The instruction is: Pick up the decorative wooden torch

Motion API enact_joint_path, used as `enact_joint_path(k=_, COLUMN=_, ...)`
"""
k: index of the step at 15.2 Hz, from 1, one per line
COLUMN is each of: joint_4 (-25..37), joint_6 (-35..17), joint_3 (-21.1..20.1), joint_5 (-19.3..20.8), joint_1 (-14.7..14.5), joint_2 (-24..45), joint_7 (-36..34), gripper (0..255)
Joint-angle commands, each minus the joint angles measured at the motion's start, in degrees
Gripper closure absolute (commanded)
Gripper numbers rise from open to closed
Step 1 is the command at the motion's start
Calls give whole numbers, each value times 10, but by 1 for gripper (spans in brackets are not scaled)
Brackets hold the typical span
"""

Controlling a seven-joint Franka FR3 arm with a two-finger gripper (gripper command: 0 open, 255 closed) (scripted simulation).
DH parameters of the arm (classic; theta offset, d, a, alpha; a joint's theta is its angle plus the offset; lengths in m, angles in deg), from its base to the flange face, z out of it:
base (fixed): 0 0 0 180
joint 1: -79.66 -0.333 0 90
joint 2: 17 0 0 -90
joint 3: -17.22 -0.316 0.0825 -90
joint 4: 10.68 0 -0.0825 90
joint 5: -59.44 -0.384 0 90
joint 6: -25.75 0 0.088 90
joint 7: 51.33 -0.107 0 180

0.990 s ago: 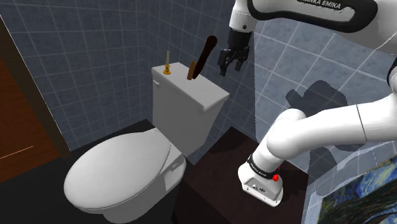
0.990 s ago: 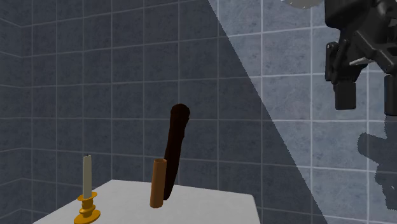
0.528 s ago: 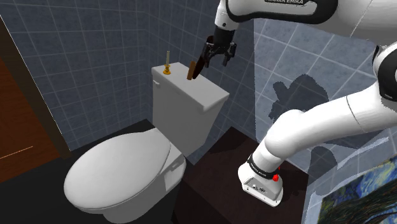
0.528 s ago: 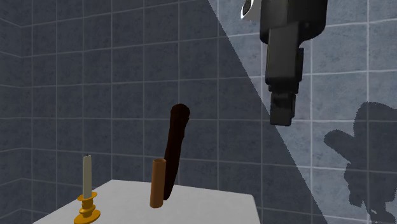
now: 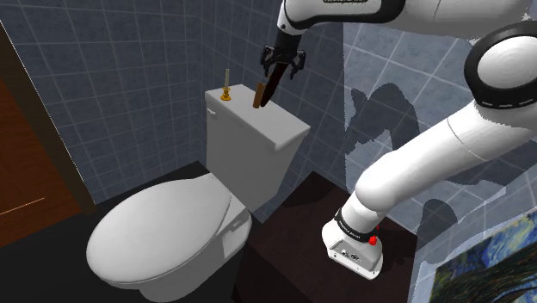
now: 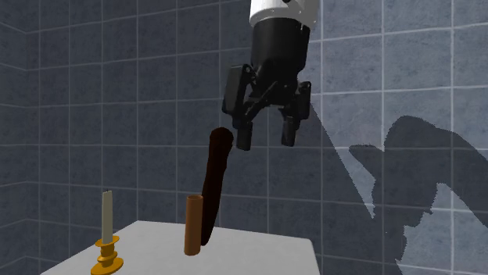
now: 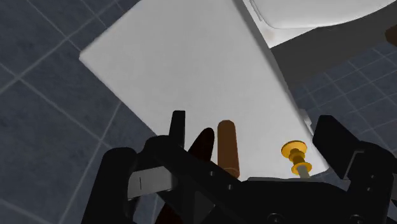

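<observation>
In a bathroom with grey-blue tiled walls (image 5: 129,69), a white toilet (image 5: 163,237) stands on a dark floor (image 5: 142,185). A strip of brown wooden panel (image 5: 26,146) runs down the shoulder view's left edge, cut off there. At that view's lower right corner a blue swirled painting (image 5: 490,267) is also cut by the frame. The white arm (image 5: 447,146) rises from its dark stand (image 5: 297,219) and arches over to the wall behind the toilet, its upper part passing out of the top of the picture. It casts a broad shadow on the paler tiles.

The flat white tank lid (image 5: 275,125) is the surface that carries the small things. The black gripper (image 6: 266,134) hangs above the lid, pointing down, its fingers (image 6: 244,137) spread apart and clasping nothing.

The torch (image 6: 215,180), a dark brown stick with a rounded top, leans on the lid near the wall. In the wrist view its lower end lies between the fingers, close to one of them, and its upper length runs behind the gripper's body. In the second exterior view that top sits just beside a fingertip, so I cannot tell whether they touch.

A shorter, lighter brown cylinder (image 6: 194,225) stands at the torch's foot; whether it is joined to the stick is hard to make out. Near it, toward the lid's end, stands a gold candlestick (image 6: 107,254) with a pale candle.
</observation>
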Motion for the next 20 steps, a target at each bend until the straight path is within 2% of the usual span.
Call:
enact_joint_path(k=1, joint_4=25, joint_6=-19, joint_3=-1, joint_5=9, joint_1=12, joint_2=28, joint_7=-38, gripper=0)
enact_joint_path(k=10, joint_4=151, joint_6=-73, joint_3=15, joint_5=54, joint_1=60, joint_2=150, joint_7=-188, gripper=0)
enact_joint_path(k=20, joint_4=299, joint_6=-92, joint_3=57, joint_5=92, joint_1=101, joint_2=259, joint_7=-337, gripper=0)
